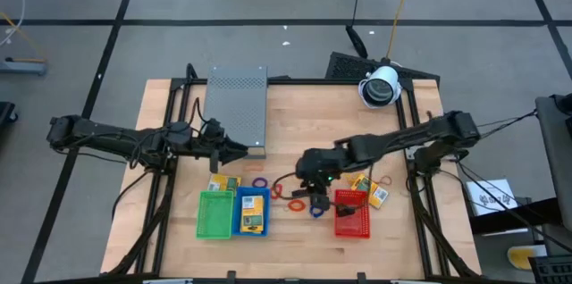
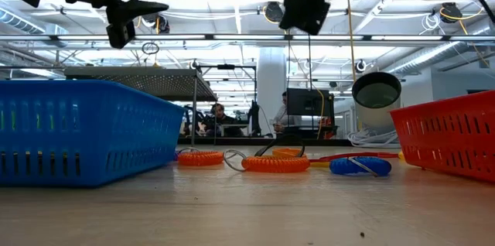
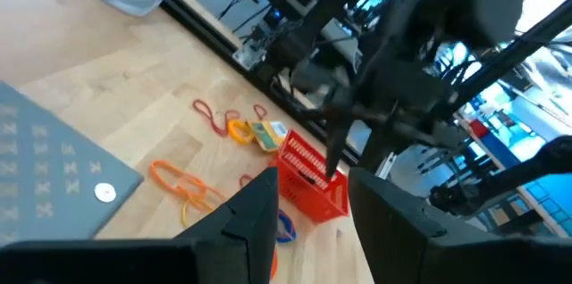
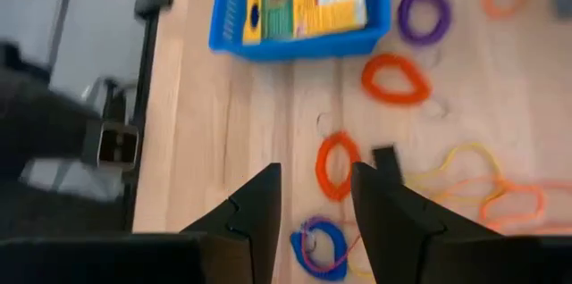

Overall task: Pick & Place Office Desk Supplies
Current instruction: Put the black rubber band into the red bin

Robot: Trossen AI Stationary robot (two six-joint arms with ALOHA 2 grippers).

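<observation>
Coiled rubber-band loops lie on the table between the baskets: purple, two orange and blue. A tiny black clip lies beside them. One yellow-orange packet lies in the blue basket, and others lie on the wood. My right gripper hangs open above the loops, over an orange one, and holds nothing. My left gripper is open and empty beside the grey box.
A green basket stands left of the blue one, and a red basket stands right of the loops. The grey perforated box lies at the far left of the table. A white container stands at the far right edge. More thin orange bands lie nearby.
</observation>
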